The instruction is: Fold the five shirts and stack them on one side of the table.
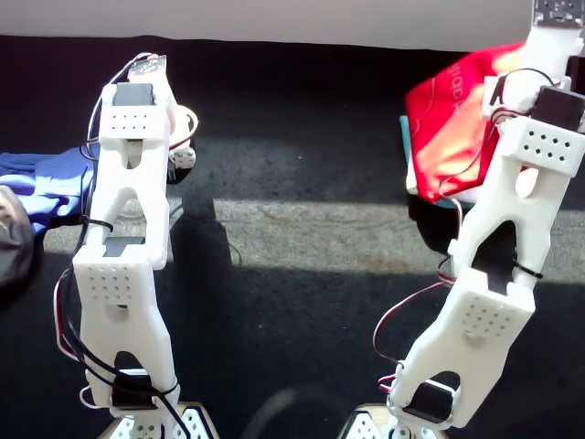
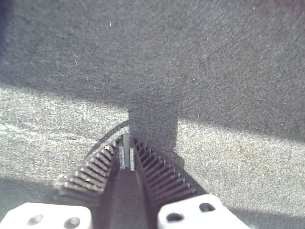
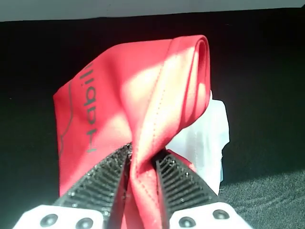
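Your right gripper (image 3: 143, 155) has its jaws pinched on a fold of the red printed fabric shirt (image 3: 143, 81). Your left gripper (image 2: 126, 149): jaws closed, empty, over the dark grey felt table (image 2: 214, 71).

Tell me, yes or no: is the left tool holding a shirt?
No, the left tool is shut on nothing, with only the bare dark table beneath it.

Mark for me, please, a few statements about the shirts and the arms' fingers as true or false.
1. The right fingers are shut on the red shirt. True.
2. The left fingers grip cloth. False: they are shut on nothing, above the table.
3. White cloth lies under the red shirt. True.
4. The blue shirt lies under the red shirt. False: it lies across the table, beside the left arm.
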`<action>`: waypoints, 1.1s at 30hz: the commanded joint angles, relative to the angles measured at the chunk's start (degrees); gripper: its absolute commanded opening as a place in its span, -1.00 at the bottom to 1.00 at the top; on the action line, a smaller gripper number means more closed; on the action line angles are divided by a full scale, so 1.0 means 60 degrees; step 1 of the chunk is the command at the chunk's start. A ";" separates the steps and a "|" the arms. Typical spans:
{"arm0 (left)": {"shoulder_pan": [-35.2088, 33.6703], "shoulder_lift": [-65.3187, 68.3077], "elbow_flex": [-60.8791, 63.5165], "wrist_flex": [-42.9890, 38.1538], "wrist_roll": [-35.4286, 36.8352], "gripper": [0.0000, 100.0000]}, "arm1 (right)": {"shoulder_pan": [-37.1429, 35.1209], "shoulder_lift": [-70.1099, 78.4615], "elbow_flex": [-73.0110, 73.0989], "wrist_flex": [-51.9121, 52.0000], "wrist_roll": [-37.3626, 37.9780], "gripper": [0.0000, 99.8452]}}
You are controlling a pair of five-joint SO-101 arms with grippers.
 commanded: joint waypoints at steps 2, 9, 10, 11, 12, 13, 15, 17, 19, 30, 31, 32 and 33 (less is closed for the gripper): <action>0.0095 -0.0139 -0.0374 -0.0029 0.0073 -0.98 | 0.0432 0.0637 0.0007 -0.0696 0.0073 -0.99; 0.0095 -0.0139 -0.0374 -0.0015 0.0073 -0.98 | 0.0681 0.1751 0.0007 -0.0725 0.0059 -0.99; 0.0095 -0.0139 -0.0374 -0.0015 0.0073 -0.98 | 0.0711 0.1824 0.0007 -0.0725 0.0059 -0.98; 0.0095 -0.0139 -0.0374 -0.0015 0.0073 -0.98 | 0.0725 0.1897 0.0007 -0.0725 0.0059 -0.96; 0.0095 -0.0139 -0.0374 -0.0015 0.0073 -0.98 | 0.0755 0.1971 0.0007 -0.0711 0.0029 -0.89; 0.0095 -0.0139 -0.0374 -0.0015 0.0073 -0.98 | 0.0769 0.2015 0.0007 -0.0696 0.0015 -0.81; 0.0095 -0.0139 -0.0374 0.0029 0.0073 -0.98 | 0.0828 0.2044 0.0007 -0.0667 0.0000 -0.62; 0.0095 -0.0139 -0.0374 0.0059 0.0029 -0.97 | 0.0901 0.2015 -0.0007 -0.0667 0.0000 -0.47; 0.0007 -0.0198 -0.0374 0.0249 0.0015 -0.97 | 0.0945 0.2000 -0.0154 -0.0681 0.0000 -0.41; -0.1473 -0.0960 -0.1927 0.1905 -0.0103 -0.97 | 0.0945 0.2015 -0.4344 0.0740 -0.0630 -0.41; -0.1766 -0.1136 -0.1927 0.1934 -0.0337 -0.97 | 0.0916 0.2015 -0.4828 0.1092 -0.0630 -0.41; -0.2059 -0.1311 -0.1927 0.1934 -0.0571 -0.97 | 0.0916 0.2015 -0.5297 0.1443 -0.0630 -0.41; -0.2410 -0.1487 -0.1927 0.1934 -0.0791 -0.97 | 0.0930 0.2015 -0.5810 0.1810 -0.0630 -0.41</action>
